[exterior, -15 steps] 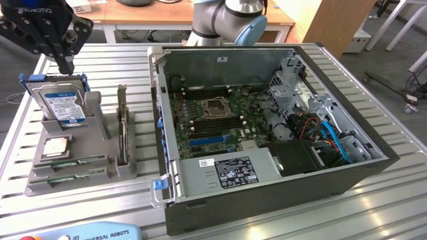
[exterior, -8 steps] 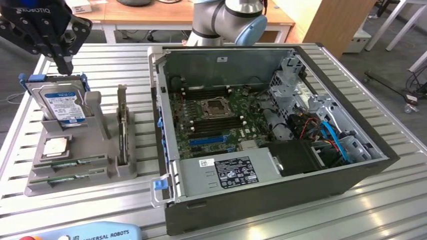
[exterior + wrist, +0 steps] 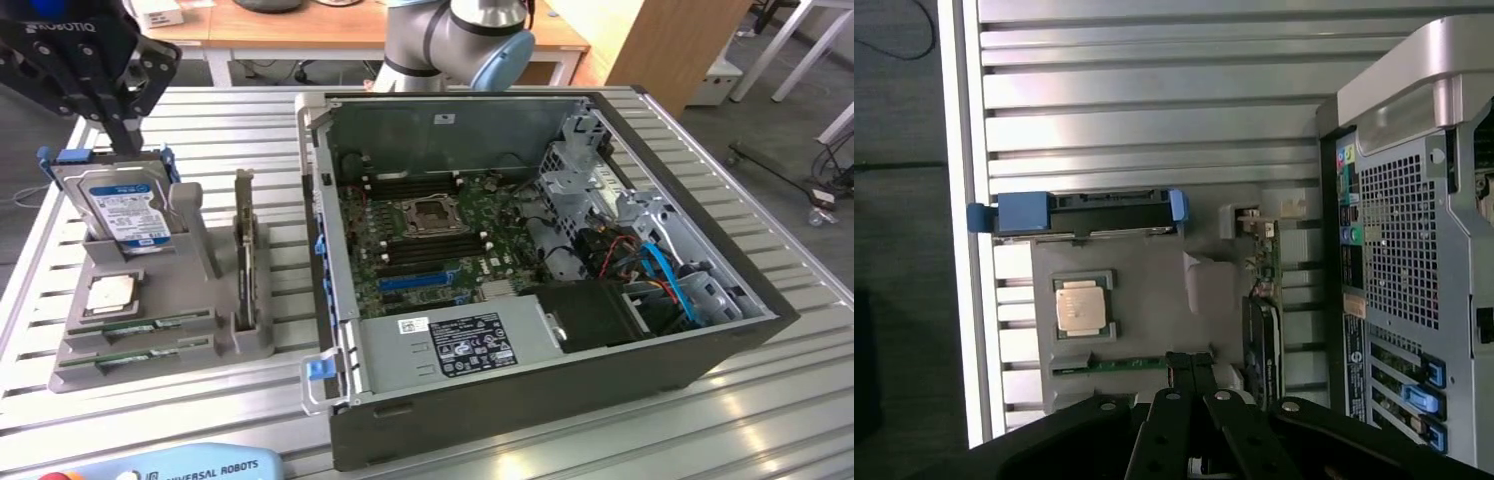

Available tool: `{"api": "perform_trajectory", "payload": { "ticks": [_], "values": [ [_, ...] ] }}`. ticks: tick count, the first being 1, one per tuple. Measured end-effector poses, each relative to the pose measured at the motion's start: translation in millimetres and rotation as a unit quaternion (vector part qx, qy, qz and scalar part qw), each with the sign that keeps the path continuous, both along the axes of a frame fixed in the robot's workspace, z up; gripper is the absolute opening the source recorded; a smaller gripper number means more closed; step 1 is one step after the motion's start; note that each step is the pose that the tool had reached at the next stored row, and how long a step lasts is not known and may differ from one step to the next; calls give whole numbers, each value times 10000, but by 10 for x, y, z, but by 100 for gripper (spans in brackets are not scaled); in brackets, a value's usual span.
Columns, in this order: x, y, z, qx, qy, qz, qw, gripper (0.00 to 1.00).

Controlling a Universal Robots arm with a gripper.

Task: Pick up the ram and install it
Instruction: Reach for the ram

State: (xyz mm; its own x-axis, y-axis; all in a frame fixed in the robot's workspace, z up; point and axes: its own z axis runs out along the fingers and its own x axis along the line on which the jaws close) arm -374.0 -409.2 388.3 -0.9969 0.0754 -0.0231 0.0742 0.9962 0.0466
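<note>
Two ram sticks; one drive, processor, card

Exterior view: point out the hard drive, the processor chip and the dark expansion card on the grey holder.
hard drive point(image 3: 130, 207), exterior view, its pale label.
processor chip point(image 3: 110, 293), exterior view, its metal lid.
expansion card point(image 3: 246, 265), exterior view, its dark upper edge.
</note>
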Motion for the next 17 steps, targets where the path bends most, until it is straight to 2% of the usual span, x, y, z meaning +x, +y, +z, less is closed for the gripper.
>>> {"api": "perform_trajectory", "payload": {
  "ticks": [17],
  "values": [
    [-79, -268, 0, 9, 0, 0, 10000, 10]
  ]
}}
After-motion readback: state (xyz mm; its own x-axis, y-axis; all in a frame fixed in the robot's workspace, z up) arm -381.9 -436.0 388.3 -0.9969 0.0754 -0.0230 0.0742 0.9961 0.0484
